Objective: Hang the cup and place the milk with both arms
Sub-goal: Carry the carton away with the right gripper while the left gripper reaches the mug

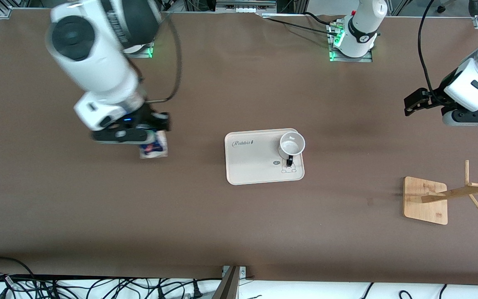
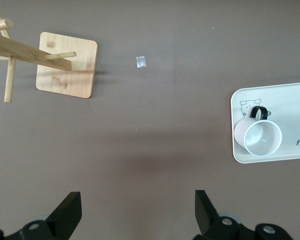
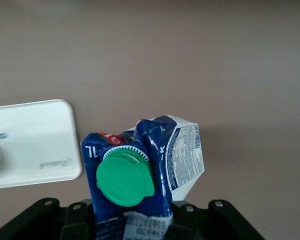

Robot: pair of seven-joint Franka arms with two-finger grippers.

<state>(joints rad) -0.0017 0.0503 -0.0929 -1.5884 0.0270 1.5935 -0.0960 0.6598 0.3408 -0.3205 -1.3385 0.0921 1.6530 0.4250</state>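
The white cup (image 1: 292, 144) with a black handle stands upright on a cream tray (image 1: 251, 164), in the corner toward the left arm's end; it also shows in the left wrist view (image 2: 258, 135). My right gripper (image 1: 147, 137) is shut on the milk carton (image 1: 154, 146), dark blue with a green cap (image 3: 124, 178), over the table toward the right arm's end, apart from the tray. My left gripper (image 1: 409, 104) is open and empty, over bare table toward the left arm's end, away from the cup.
A wooden cup rack (image 1: 425, 200) with slanted pegs (image 1: 471, 191) stands toward the left arm's end, nearer the front camera; it also shows in the left wrist view (image 2: 66, 65). A small scrap (image 2: 141, 61) lies on the brown table beside the rack.
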